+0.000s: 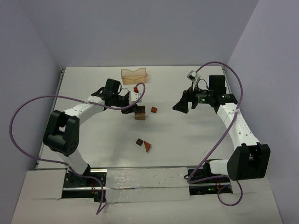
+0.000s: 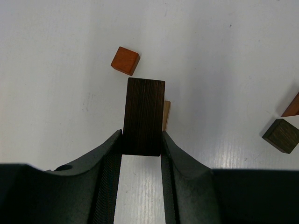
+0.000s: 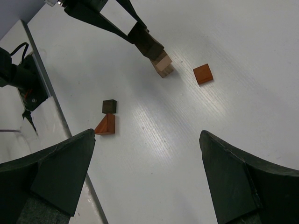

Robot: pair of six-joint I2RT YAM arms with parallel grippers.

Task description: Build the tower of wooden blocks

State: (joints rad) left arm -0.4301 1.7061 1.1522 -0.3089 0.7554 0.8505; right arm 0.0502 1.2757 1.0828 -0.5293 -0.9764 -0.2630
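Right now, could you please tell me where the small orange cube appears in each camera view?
Top external: orange cube near the centre, just right of the dark block.
Left wrist: orange cube upper left of centre, beyond the dark block's far end.
Right wrist: orange cube upper right of centre, right of the tan block.
Shared landmark: the dark block, clamped in the left gripper, shows in all three.

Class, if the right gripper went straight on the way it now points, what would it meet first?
Probably the bare table, then the tan block beneath the dark block; depth is unclear.
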